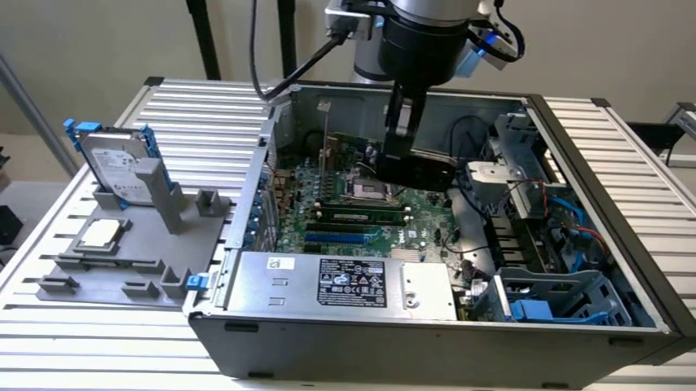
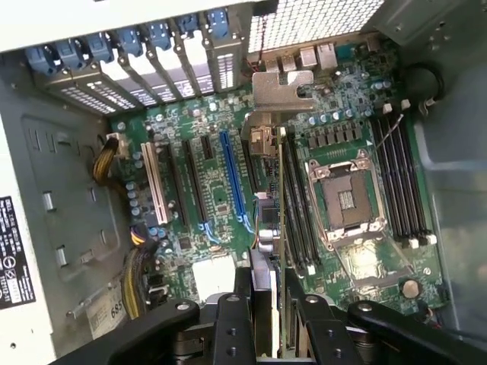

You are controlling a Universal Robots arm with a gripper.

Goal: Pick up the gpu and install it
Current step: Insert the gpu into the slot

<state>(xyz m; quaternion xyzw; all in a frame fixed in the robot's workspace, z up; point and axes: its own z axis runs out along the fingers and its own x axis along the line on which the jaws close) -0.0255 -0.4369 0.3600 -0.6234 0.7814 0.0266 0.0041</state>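
My gripper (image 1: 398, 155) hangs inside the open computer case (image 1: 592, 163), above the green motherboard (image 1: 359, 220). It is shut on the gpu (image 1: 422, 171), which looks like a dark card just below the fingers. In the wrist view the gpu (image 2: 280, 190) appears edge-on between the black fingers (image 2: 232, 319), and my gripper (image 2: 266, 308) clamps its near end. The card's silver end bracket (image 2: 283, 90) points toward the case's rear slot covers (image 2: 152, 61). The gpu hovers over the motherboard (image 2: 213, 190), between the blue slot (image 2: 232, 182) and the CPU socket (image 2: 346, 198).
A silver power supply (image 1: 337, 281) fills the case's near side, and drive cages with cables (image 1: 544, 244) sit at the exterior view's right. Outside the case, a grey fixture (image 1: 120, 261) holds a hard drive in a blue frame (image 1: 114, 167) and a CPU chip (image 1: 100, 235).
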